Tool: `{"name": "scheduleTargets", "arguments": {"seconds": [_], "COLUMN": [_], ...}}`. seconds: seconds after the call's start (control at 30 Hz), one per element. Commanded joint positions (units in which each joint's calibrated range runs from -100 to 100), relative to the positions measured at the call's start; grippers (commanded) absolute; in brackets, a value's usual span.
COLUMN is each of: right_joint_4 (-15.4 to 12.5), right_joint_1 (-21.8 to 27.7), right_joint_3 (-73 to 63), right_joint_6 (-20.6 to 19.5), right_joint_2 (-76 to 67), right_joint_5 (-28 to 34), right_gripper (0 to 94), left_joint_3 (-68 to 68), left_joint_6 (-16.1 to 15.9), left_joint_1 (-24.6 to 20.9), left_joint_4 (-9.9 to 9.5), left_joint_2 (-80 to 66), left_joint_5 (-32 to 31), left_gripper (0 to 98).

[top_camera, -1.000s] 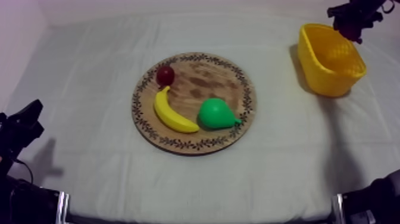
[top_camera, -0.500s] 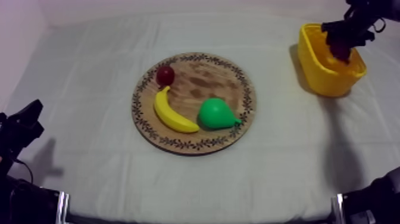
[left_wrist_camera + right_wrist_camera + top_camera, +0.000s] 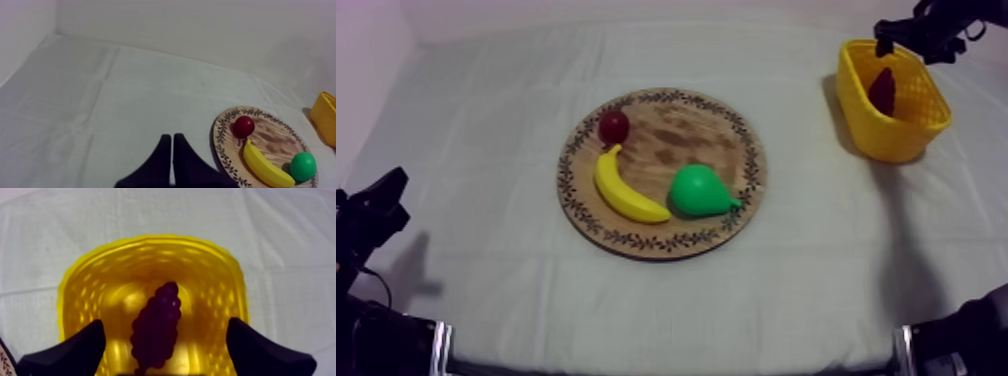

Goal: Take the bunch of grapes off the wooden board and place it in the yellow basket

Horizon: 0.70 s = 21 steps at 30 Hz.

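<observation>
Upper right of frame, the right tool [image 3: 916,35] hangs wide above the yellow plastic basket [image 3: 856,90], dark purple bunch of grapes [image 3: 883,90] lying free inside; left tool [image 3: 172,155] idles, pinched narrow.

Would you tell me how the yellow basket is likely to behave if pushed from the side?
The yellow basket looks like thin, perforated plastic, so it is probably light and may slide on the cloth. Holding just the bunch of grapes, it has little ballast; a push near the rim might tip it. Its walls could flex slightly.
</observation>
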Motion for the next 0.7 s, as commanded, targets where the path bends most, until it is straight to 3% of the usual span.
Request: {"name": "scheduleTargets", "arguments": {"seconds": [0.0,0.3,0.67], "right_joint_4": [0.48,1.95,7.55], "right_joint_1": [-0.14,-1.46,-3.59], "right_joint_3": [1.91,11.36,26.29], "right_joint_6": [-0.16,-0.76,-6.17], "right_joint_2": [-2.84,-15.15,-30.56], "right_joint_5": [-1.03,-3.02,-7.15], "right_gripper": [66.9,55.6,45.0], "left_joint_3": [-0.02,-0.02,-0.02], "left_joint_6": [0.01,0.01,0.01], "left_joint_1": [-0.02,-0.02,-0.02], "left_joint_4": [0.01,0.01,0.01], "left_joint_2": [0.0,0.0,0.0], "left_joint_5": [0.01,0.01,0.01], "left_gripper": [0.1,0.1,0.1]}}
